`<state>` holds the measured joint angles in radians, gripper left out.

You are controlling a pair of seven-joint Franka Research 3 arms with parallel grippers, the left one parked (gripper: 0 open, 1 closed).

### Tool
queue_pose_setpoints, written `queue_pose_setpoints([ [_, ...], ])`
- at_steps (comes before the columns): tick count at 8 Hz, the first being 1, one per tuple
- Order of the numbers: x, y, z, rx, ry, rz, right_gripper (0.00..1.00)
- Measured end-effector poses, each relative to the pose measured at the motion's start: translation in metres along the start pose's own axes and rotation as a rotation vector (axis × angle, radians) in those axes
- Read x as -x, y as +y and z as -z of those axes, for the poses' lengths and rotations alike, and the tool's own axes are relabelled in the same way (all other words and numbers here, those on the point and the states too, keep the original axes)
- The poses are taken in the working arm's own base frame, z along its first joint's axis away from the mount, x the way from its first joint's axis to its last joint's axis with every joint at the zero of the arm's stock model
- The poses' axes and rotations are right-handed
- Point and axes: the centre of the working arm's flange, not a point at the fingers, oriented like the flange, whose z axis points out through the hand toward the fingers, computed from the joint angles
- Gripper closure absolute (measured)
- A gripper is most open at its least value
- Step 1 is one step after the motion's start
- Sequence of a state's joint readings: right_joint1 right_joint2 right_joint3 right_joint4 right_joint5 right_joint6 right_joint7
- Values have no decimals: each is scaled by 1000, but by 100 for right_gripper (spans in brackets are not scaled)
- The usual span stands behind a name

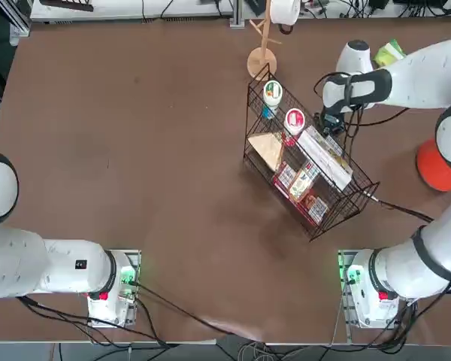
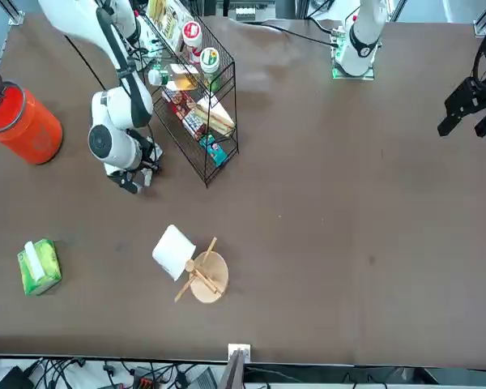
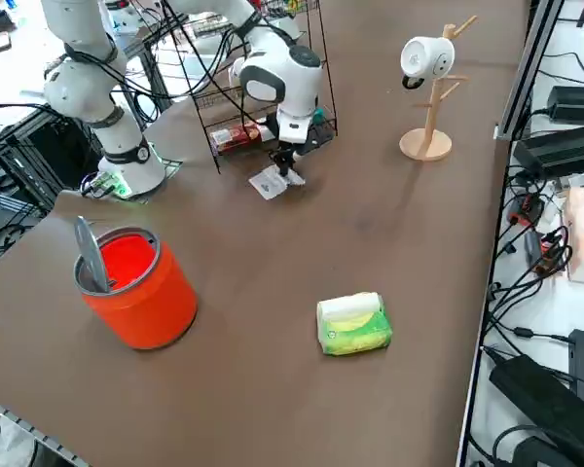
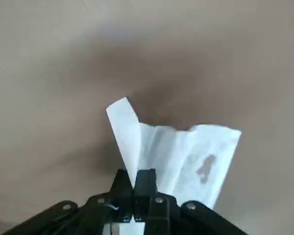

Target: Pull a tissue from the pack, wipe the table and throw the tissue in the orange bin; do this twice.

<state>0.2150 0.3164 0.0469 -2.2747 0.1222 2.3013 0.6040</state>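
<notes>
Tissue in play, and the view from the robot's right runs like this, left to right: the bright orange round bin (image 3: pixel 136 287) stands at the near left of the dark brown matte worktop (image 3: pixel 389 204), mouth open, a grey flap standing up inside its rim. Further along and deeper in, the right gripper (image 3: pixel 283 163) points down just in front of the black wire basket (image 3: pixel 258 92), jaws closed on a white tissue (image 3: pixel 270 181) that trails onto the worktop beneath it. The wrist view confirms it: the two black fingers are pinched together on the top edge of the sheet (image 4: pixel 181 156), which fans out flat against the brown surface and carries a small grey smudge. Right of that, nearer the camera, the small soft light-green and yellow tissue pack (image 3: pixel 353 324) sits well apart from the gripper, a white sheet showing at its slot. Far right, the wooden mug tree with a white mug (image 3: pixel 428 83).

By the look of it, this is the wiping step, tissue down and dragging. The next move calls for lifting the sheet clear, swinging across to the orange bin, well off to the side, and letting go only once squarely over its mouth, since a light sheet can drift or cling.
</notes>
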Motion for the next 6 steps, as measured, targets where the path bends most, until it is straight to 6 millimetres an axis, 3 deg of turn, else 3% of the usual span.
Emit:
queue_pose_setpoints([
  [4,-5,31,-6,54,-83,-3,98],
  [6,-9,61,15,97,-111,40,98],
])
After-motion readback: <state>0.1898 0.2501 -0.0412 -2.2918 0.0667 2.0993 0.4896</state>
